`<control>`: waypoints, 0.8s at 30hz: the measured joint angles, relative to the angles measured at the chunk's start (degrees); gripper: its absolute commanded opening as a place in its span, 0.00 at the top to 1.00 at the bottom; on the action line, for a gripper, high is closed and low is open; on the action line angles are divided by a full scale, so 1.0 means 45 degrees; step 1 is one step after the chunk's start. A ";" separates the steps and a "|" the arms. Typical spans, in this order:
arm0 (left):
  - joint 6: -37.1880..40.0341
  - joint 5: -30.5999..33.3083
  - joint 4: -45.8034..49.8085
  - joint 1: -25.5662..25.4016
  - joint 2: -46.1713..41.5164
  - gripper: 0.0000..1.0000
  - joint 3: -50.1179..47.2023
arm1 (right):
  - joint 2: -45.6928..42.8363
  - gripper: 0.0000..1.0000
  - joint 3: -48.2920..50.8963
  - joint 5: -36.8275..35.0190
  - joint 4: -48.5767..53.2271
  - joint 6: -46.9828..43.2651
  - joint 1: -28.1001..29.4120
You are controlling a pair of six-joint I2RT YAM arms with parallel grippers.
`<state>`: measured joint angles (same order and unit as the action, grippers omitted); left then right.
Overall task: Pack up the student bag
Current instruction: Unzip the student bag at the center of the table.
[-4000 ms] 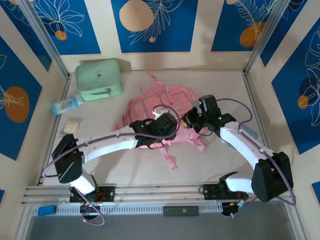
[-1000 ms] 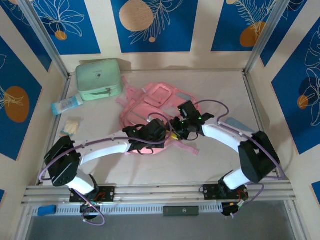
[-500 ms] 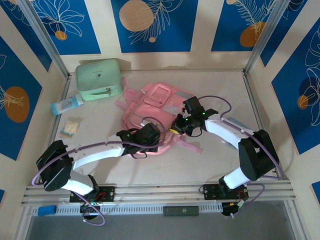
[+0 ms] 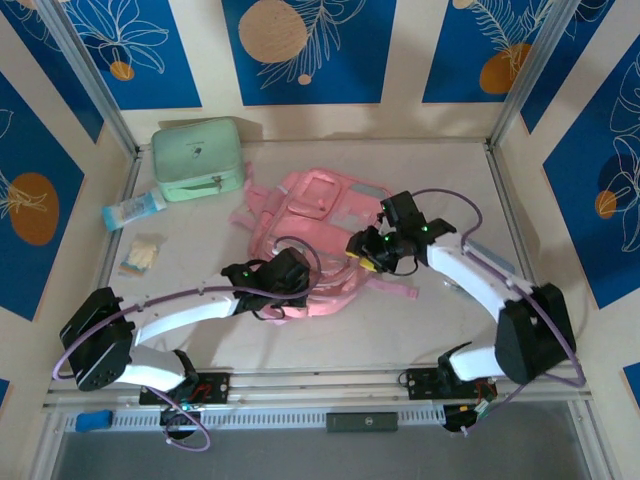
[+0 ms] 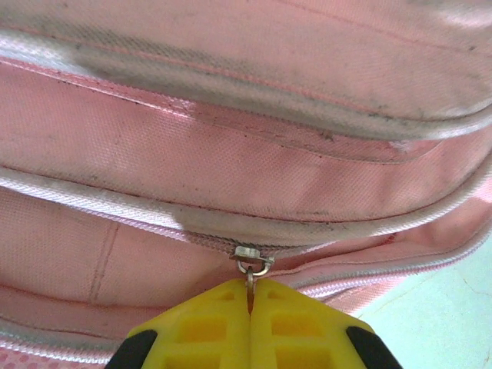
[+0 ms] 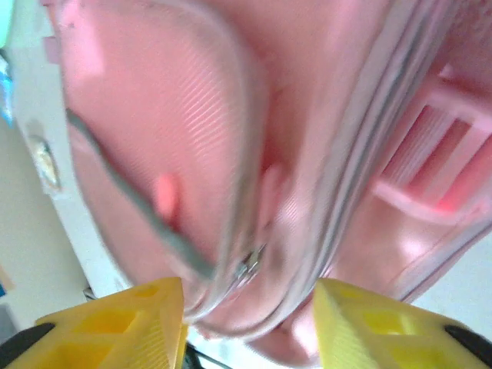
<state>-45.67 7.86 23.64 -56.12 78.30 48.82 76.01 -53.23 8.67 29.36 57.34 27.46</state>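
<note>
student bag (image 4: 318, 195) is lying flat mid-table between both arms. left gripper (image 5: 250, 296) is sitting at its near edge, clamping tight on the zipper pull (image 5: 252, 266), with pink fabric just past the tips. right gripper (image 6: 247, 296) is hovering at the bag's right side, its 2 fingers (image 6: 146, 315) standing apart, with blurred pink fabric and a zip seam lying right off the tips.

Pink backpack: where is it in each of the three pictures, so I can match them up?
Top external: the pink backpack lies mid-table, between the two arms' tips.
Left wrist: the backpack spans the frame above the left gripper, which is shut on the zipper pull.
Right wrist: blurred, the backpack lies just beyond the open right gripper.
Shared landmark: the curved seams along the bag's edge.
</note>
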 measured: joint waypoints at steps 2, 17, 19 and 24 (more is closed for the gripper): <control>0.0039 -0.0010 0.0097 -0.0005 0.0083 1.00 0.0136 | -0.0772 0.38 0.0559 -0.0345 -0.0257 0.0894 0.0695; 0.0233 -0.0083 0.0238 0.0005 0.0403 1.00 0.0335 | 0.1209 0.22 0.0821 -0.2871 -0.2589 0.5882 0.3259; 0.0267 -0.0078 0.0233 0.0005 0.0403 1.00 0.0335 | 0.1413 0.30 0.0733 -0.3269 -0.2696 0.6178 0.3400; 0.0272 0.0029 0.0233 0.0073 0.0403 1.00 0.0335 | 0.1535 0.65 0.0733 -0.4017 -0.2705 0.6397 0.3623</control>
<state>-44.45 7.99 24.69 -55.79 80.12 50.33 82.91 -49.93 -9.41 17.19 86.13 43.77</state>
